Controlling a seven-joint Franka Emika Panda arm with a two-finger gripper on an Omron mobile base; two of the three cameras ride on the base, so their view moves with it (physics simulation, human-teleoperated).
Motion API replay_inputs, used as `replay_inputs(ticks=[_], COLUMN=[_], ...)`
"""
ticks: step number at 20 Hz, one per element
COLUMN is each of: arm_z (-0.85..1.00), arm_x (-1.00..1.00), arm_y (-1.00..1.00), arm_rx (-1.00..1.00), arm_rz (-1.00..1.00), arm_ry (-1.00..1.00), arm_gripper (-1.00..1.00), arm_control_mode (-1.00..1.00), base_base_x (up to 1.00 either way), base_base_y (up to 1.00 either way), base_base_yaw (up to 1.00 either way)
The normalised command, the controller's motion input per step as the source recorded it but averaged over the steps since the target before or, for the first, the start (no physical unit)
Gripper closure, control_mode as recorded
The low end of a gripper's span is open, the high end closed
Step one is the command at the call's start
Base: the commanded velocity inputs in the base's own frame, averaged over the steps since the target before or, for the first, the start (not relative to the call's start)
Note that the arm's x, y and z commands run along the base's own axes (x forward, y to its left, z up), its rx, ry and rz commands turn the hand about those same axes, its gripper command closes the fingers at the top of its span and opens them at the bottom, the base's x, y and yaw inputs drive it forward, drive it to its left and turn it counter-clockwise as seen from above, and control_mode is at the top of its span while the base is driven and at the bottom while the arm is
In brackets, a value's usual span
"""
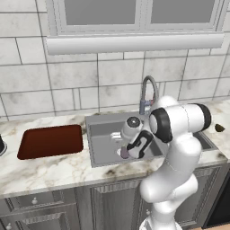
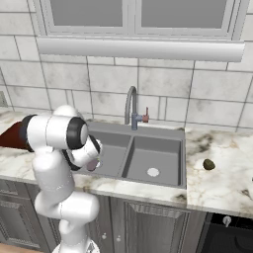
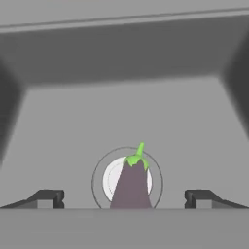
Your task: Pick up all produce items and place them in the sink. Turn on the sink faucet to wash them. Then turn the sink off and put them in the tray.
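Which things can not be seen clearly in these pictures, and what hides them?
- Eggplant: lower end cut off at the hand view's bottom; mostly behind the pincer in the left base view.
- Tray: mostly behind the arm in the right base view.
- Olive-brown item: too small to identify.
- Left basin drain: partly covered by the eggplant.

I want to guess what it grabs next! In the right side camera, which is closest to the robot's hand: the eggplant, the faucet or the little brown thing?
1. Eggplant, right at the gripper, left basin.
2. Faucet, behind the sink.
3. Brown item, on the right counter.
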Motion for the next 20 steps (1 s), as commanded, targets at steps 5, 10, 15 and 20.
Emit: replay_inputs(ticks=[5, 10, 15, 20], arm_z=[0.96, 1.00, 1.00, 1.00], arm_x=[0.00, 0.01, 0.14, 0.25], arm_y=[0.13, 0.29, 0.26, 0.26], arm_rx=[0.00, 0.00, 0.00, -0.02], arm_rz=[0.00, 0.00, 0.00, 0.00], arm_ry=[-0.01, 0.00, 0.05, 0.12], arm_gripper=[-1.00, -1.00, -1.00, -1.00], arm_control_mode=[-1.00, -1.00, -1.00, -1.00], base_base_x=[0.00, 0.00, 0.00, 0.00], base_base_y=[0.00, 0.00, 0.00, 0.00], base_base_yaw=[0.00, 0.00, 0.00, 0.00])
